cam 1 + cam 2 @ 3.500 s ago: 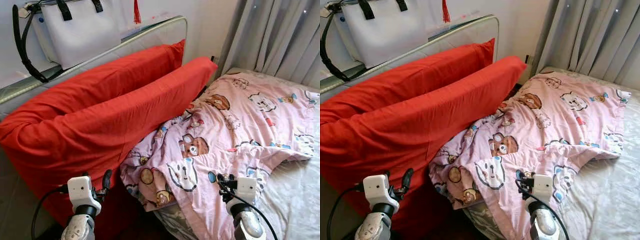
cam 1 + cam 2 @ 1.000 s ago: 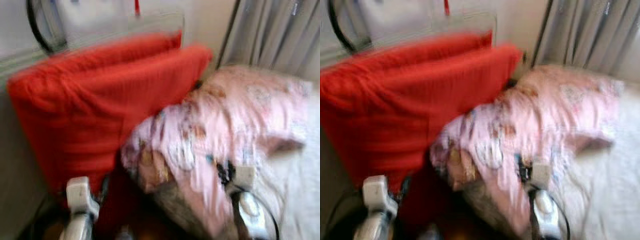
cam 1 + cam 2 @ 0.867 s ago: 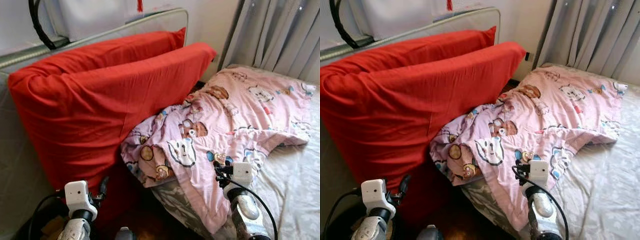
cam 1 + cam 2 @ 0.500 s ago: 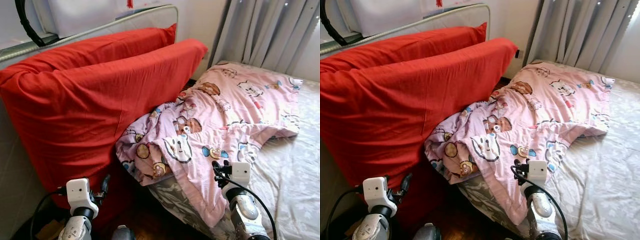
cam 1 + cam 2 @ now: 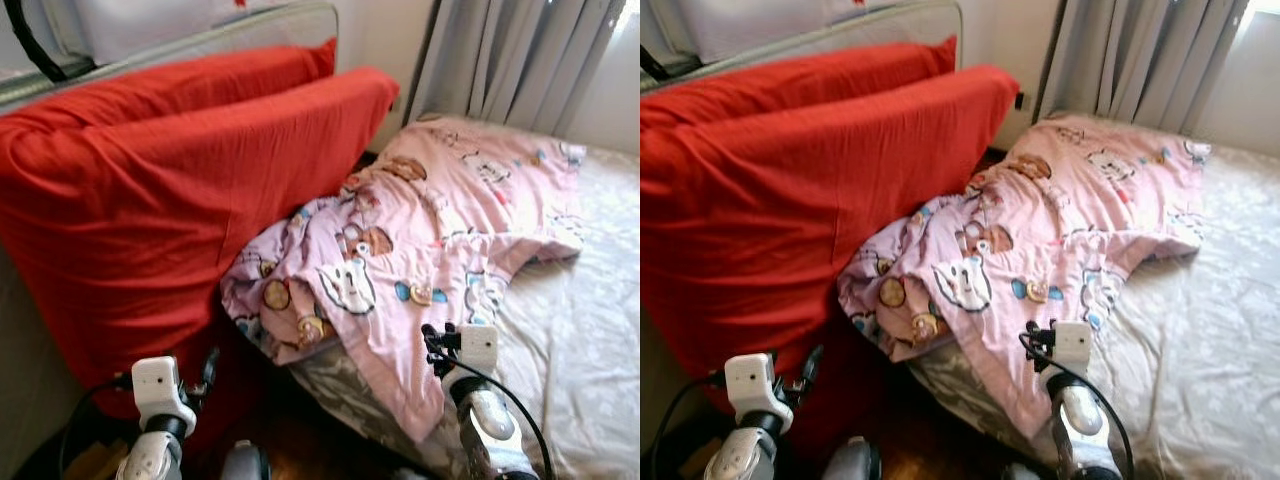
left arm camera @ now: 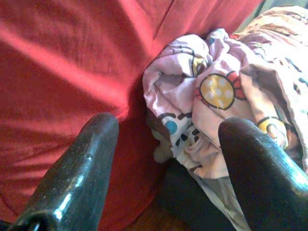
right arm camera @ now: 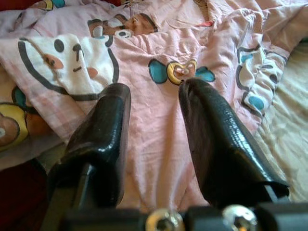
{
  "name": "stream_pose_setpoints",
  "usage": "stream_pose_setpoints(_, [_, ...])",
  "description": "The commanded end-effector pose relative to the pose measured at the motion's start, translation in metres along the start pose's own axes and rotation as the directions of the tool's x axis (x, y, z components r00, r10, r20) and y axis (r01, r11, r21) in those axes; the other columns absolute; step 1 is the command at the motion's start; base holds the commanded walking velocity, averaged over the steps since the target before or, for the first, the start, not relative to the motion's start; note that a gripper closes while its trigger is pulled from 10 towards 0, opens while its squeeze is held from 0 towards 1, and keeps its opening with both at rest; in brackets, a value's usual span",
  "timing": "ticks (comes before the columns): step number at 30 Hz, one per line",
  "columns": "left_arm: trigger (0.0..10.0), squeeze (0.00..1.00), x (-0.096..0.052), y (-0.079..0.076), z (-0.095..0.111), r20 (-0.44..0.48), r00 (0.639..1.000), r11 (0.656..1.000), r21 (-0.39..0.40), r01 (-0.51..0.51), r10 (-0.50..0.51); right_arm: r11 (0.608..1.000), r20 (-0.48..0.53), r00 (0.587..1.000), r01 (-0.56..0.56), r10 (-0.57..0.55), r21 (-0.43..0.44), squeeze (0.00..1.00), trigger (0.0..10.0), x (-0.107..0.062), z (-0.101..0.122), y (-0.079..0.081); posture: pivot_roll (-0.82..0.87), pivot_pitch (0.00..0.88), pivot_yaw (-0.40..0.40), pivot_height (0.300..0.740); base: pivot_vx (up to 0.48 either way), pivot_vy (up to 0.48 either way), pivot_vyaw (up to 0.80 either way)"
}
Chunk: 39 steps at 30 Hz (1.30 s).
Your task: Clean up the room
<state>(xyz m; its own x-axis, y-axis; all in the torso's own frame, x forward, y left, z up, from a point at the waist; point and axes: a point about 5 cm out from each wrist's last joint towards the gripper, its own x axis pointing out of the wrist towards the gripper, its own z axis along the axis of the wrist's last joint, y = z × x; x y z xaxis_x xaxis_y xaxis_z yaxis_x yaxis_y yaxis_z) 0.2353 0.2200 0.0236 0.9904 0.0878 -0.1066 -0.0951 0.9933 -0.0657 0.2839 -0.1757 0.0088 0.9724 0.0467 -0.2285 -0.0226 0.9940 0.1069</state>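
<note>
The pink blanket (image 5: 430, 230) lies crumpled on the bed (image 5: 590, 330), with its bunched end against the big red cushion (image 5: 170, 200). It stretches from the cushion toward the curtains (image 5: 510, 60). The right gripper (image 7: 153, 139) hangs just over the blanket's near edge, fingers a little apart and holding nothing. The left gripper (image 6: 166, 159) is wide open, down by the cushion. I think the right arm is nearer.
</note>
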Motion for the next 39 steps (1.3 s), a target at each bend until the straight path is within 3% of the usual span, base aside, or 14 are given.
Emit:
stream_pose_setpoints(1, [10.0, 0.00, -0.001, 0.002, -0.002, -0.009, 1.000, 1.000, -0.005, 0.000, -0.001, 1.000, -0.010, 1.000, 0.002, -0.002, 0.002, 0.00, 10.0, -0.001, -0.002, 0.000, 0.02, 0.021, -0.034, 0.621, 0.000, 0.000, 0.00])
stream_pose_setpoints(39, [10.0, 0.00, -0.011, -0.002, 0.008, -0.002, 1.000, 1.000, 0.019, 0.000, 0.000, 0.999, -0.139, 0.990, -0.039, 0.037, -0.014, 0.00, 10.0, -0.006, -0.023, 0.007, 0.07, 0.087, -0.042, 0.606, 0.000, 0.000, 0.00])
